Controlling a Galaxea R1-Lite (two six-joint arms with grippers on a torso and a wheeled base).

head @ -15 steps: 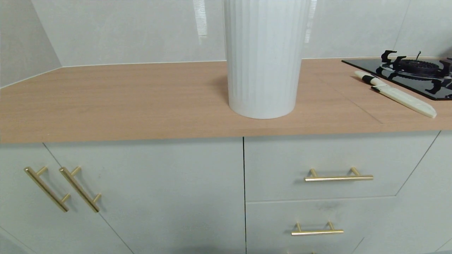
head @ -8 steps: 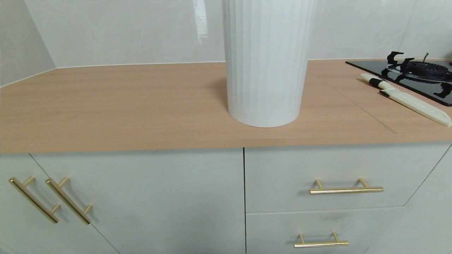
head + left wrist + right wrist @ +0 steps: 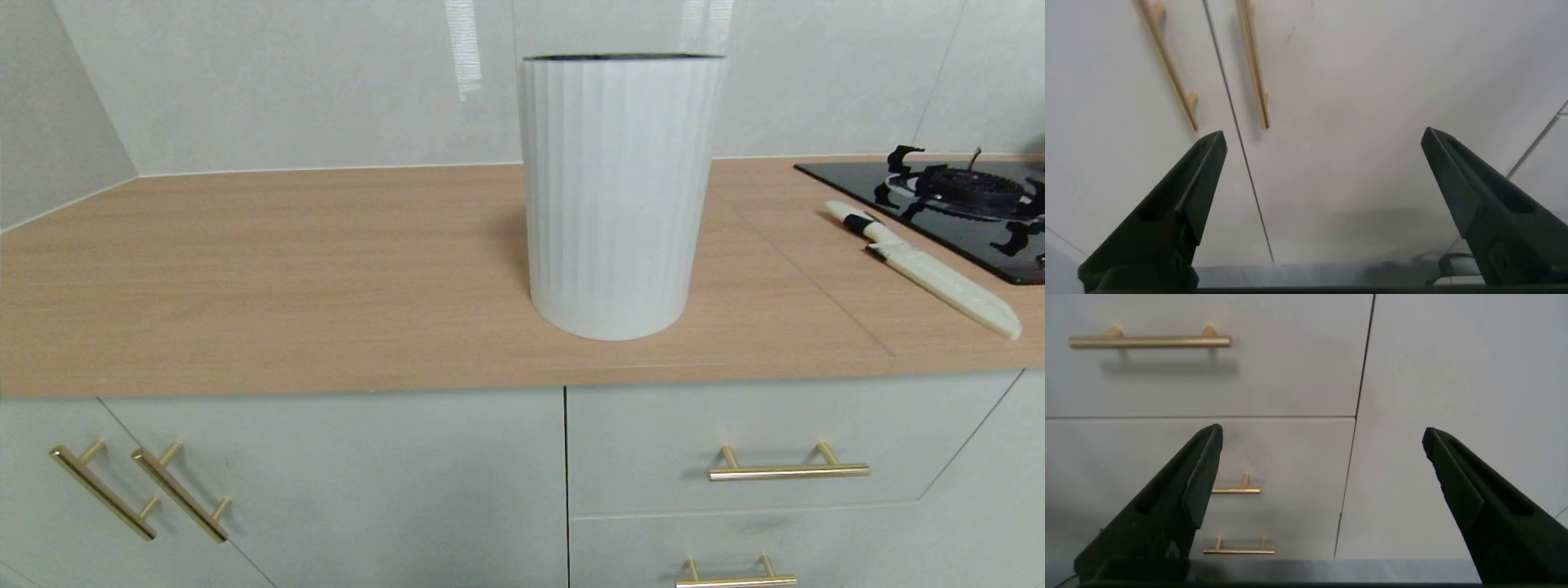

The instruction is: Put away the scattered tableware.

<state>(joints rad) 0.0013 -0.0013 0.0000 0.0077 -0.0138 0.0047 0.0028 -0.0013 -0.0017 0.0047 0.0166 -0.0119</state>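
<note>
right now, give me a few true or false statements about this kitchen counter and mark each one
1. The white ribbed container stands upright on the counter. True.
2. The knife lies inside the container. False: it lies on the counter, beside the stove.
3. The top drawer is pulled open. False: it is shut.
4. The left jaws stand open, holding nothing. True.

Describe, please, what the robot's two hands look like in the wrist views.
The left hand has two matte, dark grey fingers, broad at the base and tapering like wedges to narrow tips. The right hand looks the same, with matching dark wedge-shaped fingers. Their surfaces are plain and smooth.
</note>
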